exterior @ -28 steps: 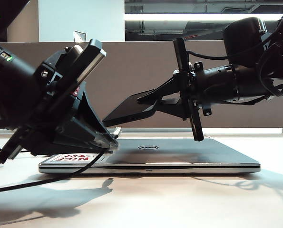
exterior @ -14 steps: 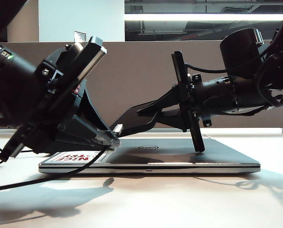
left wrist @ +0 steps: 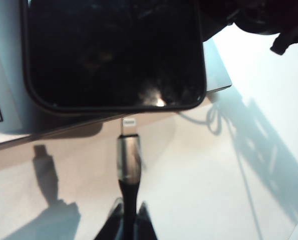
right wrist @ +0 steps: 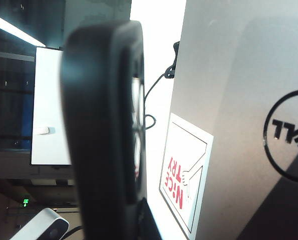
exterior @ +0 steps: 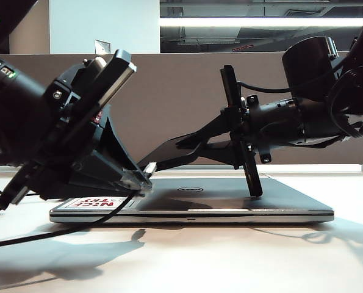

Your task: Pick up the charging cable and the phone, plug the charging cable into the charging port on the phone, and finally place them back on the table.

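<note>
The charging cable (left wrist: 129, 160) sits clamped in the left end effector (exterior: 143, 178), its silvery plug just short of the phone (left wrist: 113, 52), which the right end effector (exterior: 184, 146) pinches shut, raised over a silver laptop (exterior: 230, 198). The lid reads "DELL"; a sticker (right wrist: 185, 170) says "NICE TRY" in red. White surface (exterior: 230, 256), grey-brown divider (exterior: 181, 91) behind.

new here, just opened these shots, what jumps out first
Two black arms meet above a closed silver laptop on the white table. The right gripper holds the phone tilted in the air, and the left gripper is shut on the charging cable, its silvery plug just short of the phone's end edge.
</note>
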### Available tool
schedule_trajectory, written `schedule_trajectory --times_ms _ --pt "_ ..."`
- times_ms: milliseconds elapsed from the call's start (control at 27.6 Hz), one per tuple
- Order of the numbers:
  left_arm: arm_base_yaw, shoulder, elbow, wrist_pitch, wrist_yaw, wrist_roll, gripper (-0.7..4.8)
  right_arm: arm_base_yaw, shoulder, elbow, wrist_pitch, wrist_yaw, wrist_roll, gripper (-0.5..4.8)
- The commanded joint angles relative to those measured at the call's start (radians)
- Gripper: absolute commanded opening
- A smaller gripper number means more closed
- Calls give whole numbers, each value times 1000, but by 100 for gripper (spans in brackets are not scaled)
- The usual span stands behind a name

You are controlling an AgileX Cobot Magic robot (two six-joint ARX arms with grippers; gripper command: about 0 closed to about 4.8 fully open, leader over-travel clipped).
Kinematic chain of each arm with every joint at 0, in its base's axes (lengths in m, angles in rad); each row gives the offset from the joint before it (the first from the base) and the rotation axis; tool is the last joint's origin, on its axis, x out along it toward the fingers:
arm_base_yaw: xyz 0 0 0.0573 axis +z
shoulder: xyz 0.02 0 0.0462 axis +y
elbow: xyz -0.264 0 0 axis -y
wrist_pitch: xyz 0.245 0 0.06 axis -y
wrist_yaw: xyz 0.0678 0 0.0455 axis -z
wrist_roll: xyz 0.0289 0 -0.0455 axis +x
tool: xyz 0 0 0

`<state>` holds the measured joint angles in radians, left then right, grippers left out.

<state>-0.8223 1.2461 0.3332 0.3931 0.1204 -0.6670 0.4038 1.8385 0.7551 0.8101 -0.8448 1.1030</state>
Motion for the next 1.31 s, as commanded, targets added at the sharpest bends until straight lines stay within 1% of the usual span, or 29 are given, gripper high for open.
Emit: schedule_trajectory --times_ms 36,290,835,980,1306 --pt "-2 -2 2 5 2 6 -6 2 -9 8 40 -14 17 -5" --pt "-2 -2 2 5 4 5 -6 3 -9 8 38 -25 24 -5" --pt "-2 -2 2 5 4 6 -6 3 -9 8 32 -3 50 -5" --pt "-2 -2 2 5 4 28 -6 3 -9 8 32 -4 50 -5" --pt "-2 -2 2 4 4 27 -6 3 -9 8 32 -12 54 -5"
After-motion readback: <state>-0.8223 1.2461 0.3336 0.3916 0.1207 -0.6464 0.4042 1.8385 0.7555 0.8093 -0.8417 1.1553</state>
